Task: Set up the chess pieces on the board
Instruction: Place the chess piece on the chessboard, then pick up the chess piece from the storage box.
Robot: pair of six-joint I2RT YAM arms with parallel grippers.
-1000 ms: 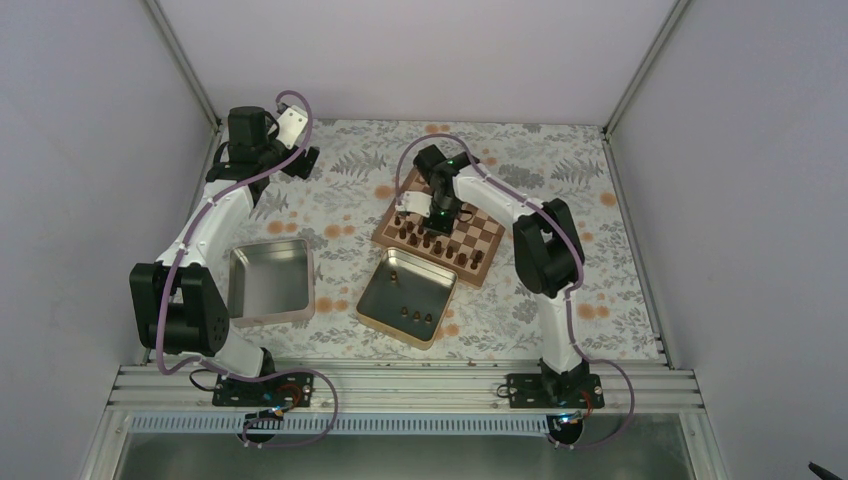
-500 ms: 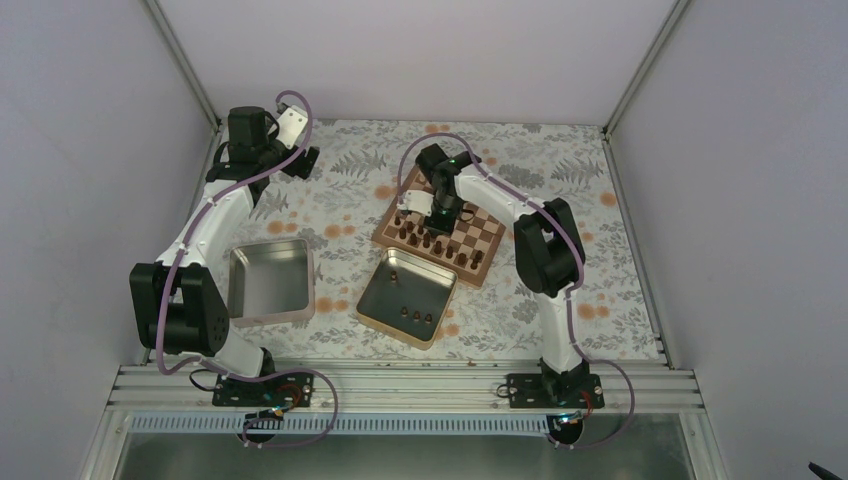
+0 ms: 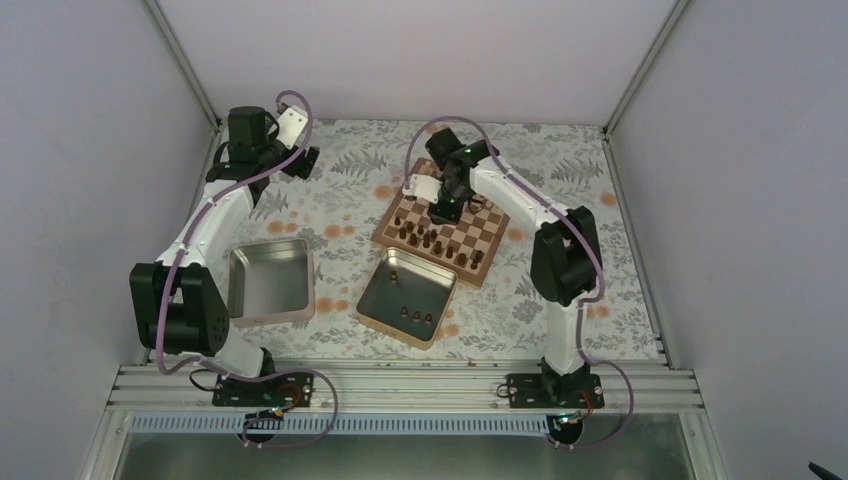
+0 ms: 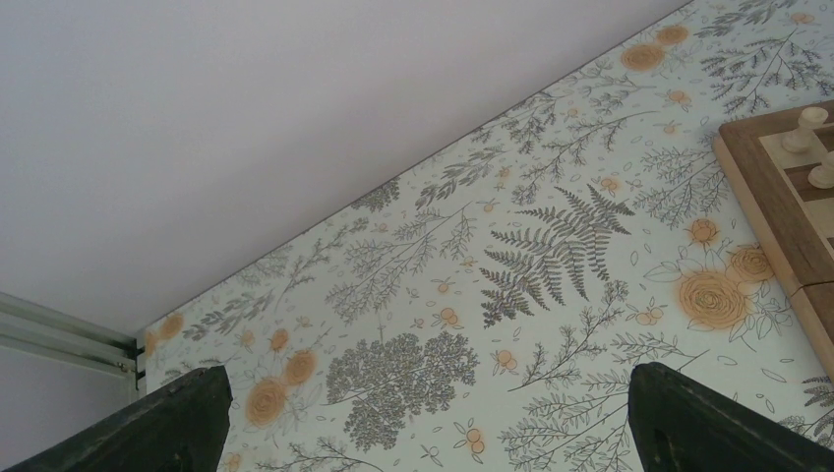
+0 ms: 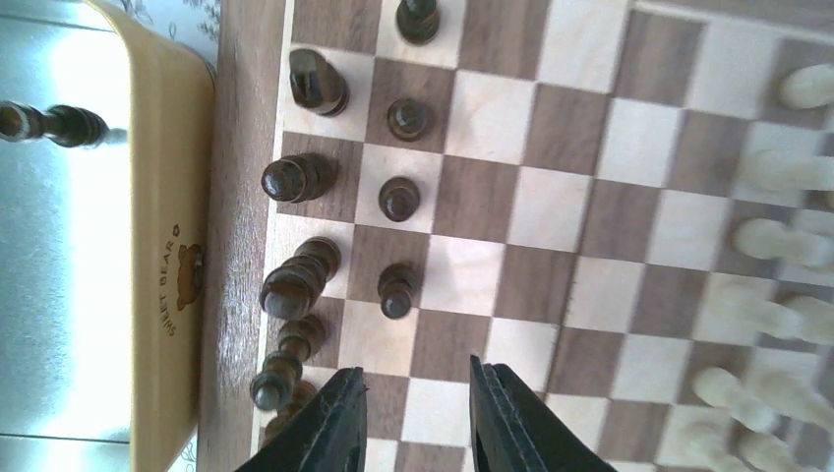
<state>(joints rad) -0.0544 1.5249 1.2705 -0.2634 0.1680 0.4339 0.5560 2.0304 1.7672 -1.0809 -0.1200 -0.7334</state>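
- many dark chess pieces (image 5: 398,199) stand on the board (image 5: 580,206), in two rows along the edge beside the tin (image 5: 172,197); the second row looks unfinished.
- a few more wait in that tin, not yet placed.
- the right gripper (image 5: 418,379) hovers over the board, jaws slightly apart and empty.
- the left gripper (image 4: 423,393) gapes wide over the tablecloth (image 4: 551,246), holding nothing.

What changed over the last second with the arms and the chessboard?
The right gripper lifted up and away from the dark chess pieces on the board, its jaws parting; nothing sits between them now. The left gripper stayed open at the far left; the empty tin and the tin holding pieces kept their places.
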